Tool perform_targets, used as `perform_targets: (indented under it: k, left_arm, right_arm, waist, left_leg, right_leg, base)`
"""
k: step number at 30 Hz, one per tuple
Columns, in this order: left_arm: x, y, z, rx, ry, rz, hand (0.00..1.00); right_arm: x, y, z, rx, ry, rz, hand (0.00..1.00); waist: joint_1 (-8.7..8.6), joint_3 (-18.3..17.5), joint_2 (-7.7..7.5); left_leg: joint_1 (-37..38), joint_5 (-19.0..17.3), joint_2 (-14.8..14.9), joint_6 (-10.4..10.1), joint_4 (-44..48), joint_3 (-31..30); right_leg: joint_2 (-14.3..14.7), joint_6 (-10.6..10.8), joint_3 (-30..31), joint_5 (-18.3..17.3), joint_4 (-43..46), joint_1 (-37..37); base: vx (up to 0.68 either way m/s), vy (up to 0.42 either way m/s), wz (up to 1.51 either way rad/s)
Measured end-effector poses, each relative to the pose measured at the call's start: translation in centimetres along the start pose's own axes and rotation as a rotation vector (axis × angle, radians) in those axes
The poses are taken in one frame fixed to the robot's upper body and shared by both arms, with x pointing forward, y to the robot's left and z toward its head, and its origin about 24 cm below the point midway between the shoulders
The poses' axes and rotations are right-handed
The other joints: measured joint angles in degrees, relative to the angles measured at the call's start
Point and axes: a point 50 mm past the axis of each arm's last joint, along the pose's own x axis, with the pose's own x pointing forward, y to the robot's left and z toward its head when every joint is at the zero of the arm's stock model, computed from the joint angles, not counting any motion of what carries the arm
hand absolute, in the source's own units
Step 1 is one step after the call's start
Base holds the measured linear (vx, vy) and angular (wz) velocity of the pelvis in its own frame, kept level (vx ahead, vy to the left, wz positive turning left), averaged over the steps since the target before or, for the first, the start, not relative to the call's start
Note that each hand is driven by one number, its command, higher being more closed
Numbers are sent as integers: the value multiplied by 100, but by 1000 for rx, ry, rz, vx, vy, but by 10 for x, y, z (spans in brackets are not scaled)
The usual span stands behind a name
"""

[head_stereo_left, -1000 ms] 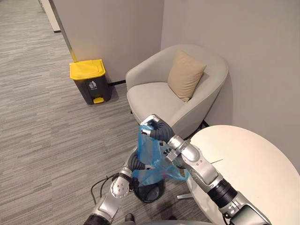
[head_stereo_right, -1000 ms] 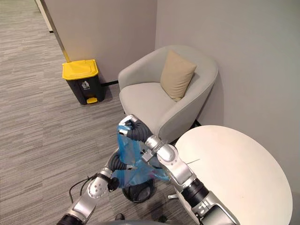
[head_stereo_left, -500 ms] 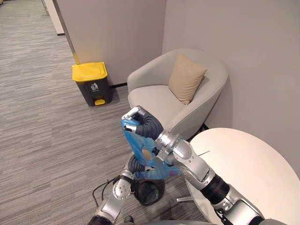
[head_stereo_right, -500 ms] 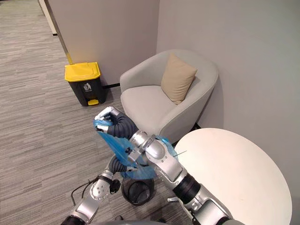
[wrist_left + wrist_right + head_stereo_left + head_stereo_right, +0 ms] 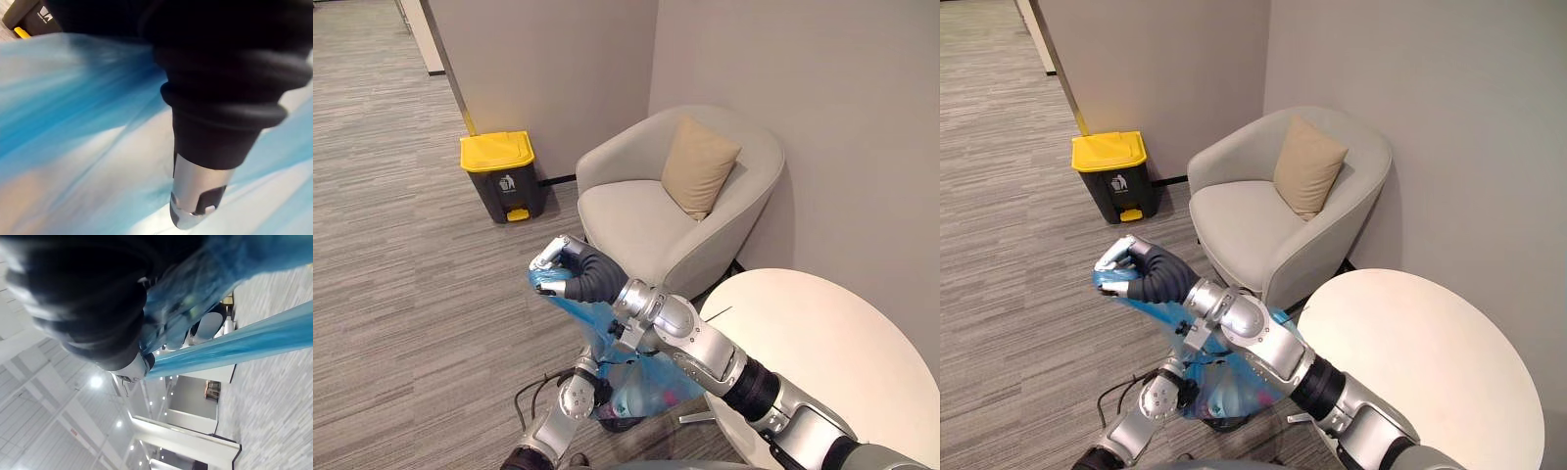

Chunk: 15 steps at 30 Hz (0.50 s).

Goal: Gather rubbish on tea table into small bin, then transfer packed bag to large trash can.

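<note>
Right hand [image 5: 570,272] clenched on neck of blue bag [image 5: 651,384], which hangs slanting down beside the tabletop [image 5: 822,343]. Left hand [image 5: 198,196] low against bag, grip can't tell. Yellow-lidded can [image 5: 499,174] ahead-left, well apart; right hand nearer.

The blue plastic bag [image 5: 234,348] is being gripped by the right hand [image 5: 93,308], its film being held taut from the hand toward three o'clock. Grey carpet [image 5: 279,396] is being shown at four o'clock of the hand, ceiling lights [image 5: 96,381] at six.
</note>
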Motion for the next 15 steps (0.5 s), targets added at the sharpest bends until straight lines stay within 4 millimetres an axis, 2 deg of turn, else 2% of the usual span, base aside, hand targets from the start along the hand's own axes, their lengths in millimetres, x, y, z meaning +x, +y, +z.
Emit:
perform_targets:
  k: [7, 15]
  left_arm:
    - [-1, -18, 0, 19, 5, -68, 100]
    - [8, -12, 6, -75, 12, -47, 100]
  right_arm:
    - [6, 5, -5, -15, 26, 24, 100]
    - [8, 6, -5, -5, 21, 21, 100]
  waist:
    - [-2, 1, 1]
    - [-46, 6, 9]
  left_leg:
    - [-22, -1, -5, 0, 0, -18]
    - [-26, -1, -4, 0, 0, -17]
  right_leg:
    - [-3, 2, -18, -1, -12, -6]
    - [-4, 4, -15, -5, -7, -12]
  base:
    - [0, 0, 0]
    - [0, 0, 0]
